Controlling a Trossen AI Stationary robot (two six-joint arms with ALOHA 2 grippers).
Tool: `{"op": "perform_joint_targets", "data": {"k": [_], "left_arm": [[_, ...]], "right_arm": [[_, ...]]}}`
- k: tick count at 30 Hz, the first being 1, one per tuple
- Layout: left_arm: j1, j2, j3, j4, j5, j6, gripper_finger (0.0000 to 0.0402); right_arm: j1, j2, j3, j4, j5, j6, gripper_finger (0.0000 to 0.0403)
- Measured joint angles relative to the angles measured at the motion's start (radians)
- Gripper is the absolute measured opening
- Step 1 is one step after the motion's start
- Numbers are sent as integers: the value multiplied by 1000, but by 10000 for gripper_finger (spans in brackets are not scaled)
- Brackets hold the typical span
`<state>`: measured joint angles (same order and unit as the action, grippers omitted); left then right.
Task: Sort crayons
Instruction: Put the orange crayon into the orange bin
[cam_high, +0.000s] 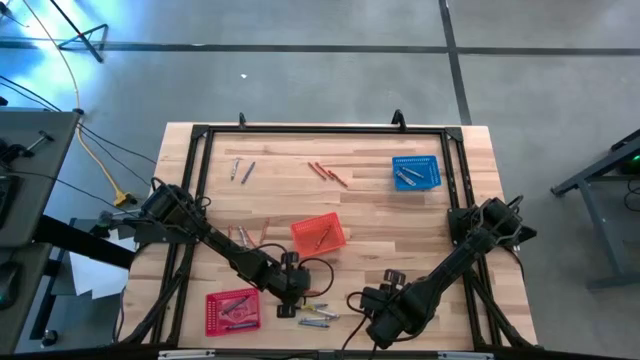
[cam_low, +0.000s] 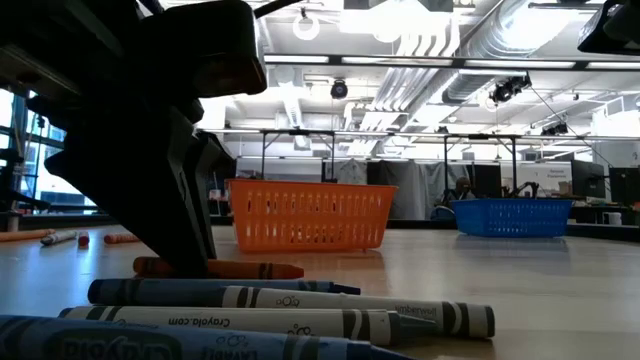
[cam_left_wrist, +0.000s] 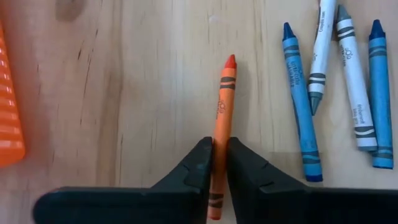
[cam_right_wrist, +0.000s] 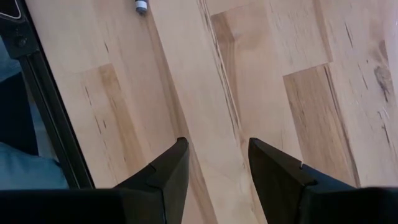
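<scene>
An orange crayon (cam_left_wrist: 222, 106) lies on the wooden table beside a loose group of blue and grey crayons (cam_left_wrist: 339, 87) near the front edge. My left gripper (cam_left_wrist: 219, 155) is down on it and shut on it; in the high view this gripper (cam_high: 293, 285) shows at the front middle. My right gripper (cam_right_wrist: 217, 162) hangs open over bare wood at the front right (cam_high: 392, 282), with nothing between its fingers. In the low view the orange crayon (cam_low: 240, 269) lies flat behind the blue ones. My left gripper pinches the orange crayon between its two fingers on the crayon's long sides (cam_left_wrist: 217, 146), toward its blunt end. The fingers come from above, slanting down, and close across the crayon. It lies flat on the table, its tip (cam_left_wrist: 230, 60) pointing away from the gripper.
An orange mesh basket (cam_high: 318, 235) stands mid-table, a blue one (cam_high: 415, 172) at the far right, and a red one (cam_high: 232, 310) at the front left. More crayons lie scattered at the far middle (cam_high: 328, 172), the far left (cam_high: 240, 170) and the left (cam_high: 245, 235).
</scene>
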<state>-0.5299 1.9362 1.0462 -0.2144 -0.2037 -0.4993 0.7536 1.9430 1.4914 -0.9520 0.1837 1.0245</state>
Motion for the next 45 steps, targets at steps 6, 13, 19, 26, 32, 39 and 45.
{"op": "perform_joint_targets", "data": {"k": [6,13,19,26,32,39,45], "left_arm": [[-4,1,-4,17,6,-31,5],[-27,4,51,-14,3,-35,1],[-43,10,147,-120,8,12,0],[-51,7,219,-179,-13,22,1],[-80,5,311,-242,-140,34,1],[-133,-26,420,-424,-342,59,1],[-155,-85,428,-483,-464,63,1]], "right_arm": [[0,0,0,-1,0,-1,161],[0,0,0,-2,0,-4,161],[0,0,0,-8,0,-4,161],[0,0,0,-34,0,-4,161],[0,0,0,-72,0,-11,161],[0,0,0,-115,0,-44,161],[-17,0,0,-130,17,-97,161]]}}
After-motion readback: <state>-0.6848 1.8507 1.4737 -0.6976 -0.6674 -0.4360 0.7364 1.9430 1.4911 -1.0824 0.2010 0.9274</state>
